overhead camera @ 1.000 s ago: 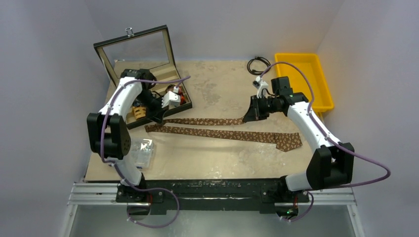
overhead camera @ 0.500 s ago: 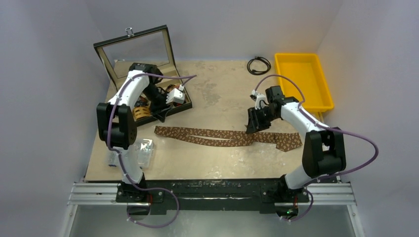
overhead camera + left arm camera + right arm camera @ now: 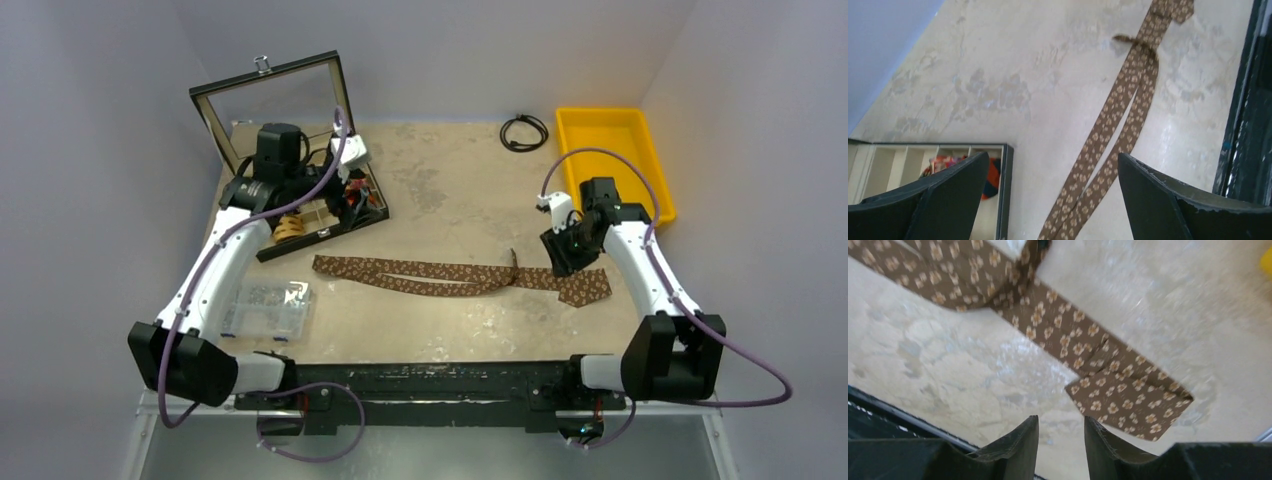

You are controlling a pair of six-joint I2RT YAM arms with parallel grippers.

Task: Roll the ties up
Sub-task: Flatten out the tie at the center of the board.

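A brown tie point(image 3: 440, 277) with light flower specks lies doubled along the table, its wide end point(image 3: 1128, 400) at the right. One small stretch of it point(image 3: 513, 264) stands up near the middle. My left gripper point(image 3: 352, 196) hangs wide open above the compartment box's right end, holding nothing. In the left wrist view the tie point(image 3: 1118, 125) runs away between the spread fingers of that gripper point(image 3: 1053, 156). A rolled red-orange tie point(image 3: 991, 176) sits in the box. My right gripper point(image 3: 564, 262) hovers over the wide end; its jaws point(image 3: 1061, 418) stand partly open with only bare table between them.
A black box point(image 3: 322, 232) with a raised glass lid point(image 3: 268, 98) stands at the back left, a yellowish coil point(image 3: 288, 228) in it. A clear plastic packet point(image 3: 265, 308) lies front left. A yellow tray point(image 3: 640, 180) and a black cable loop point(image 3: 523, 132) are at the back right.
Both grippers have opened and the right one has let go of the tie. The left arm swung back up over the box. The right gripper moved right, from the tie's middle to its wide end.
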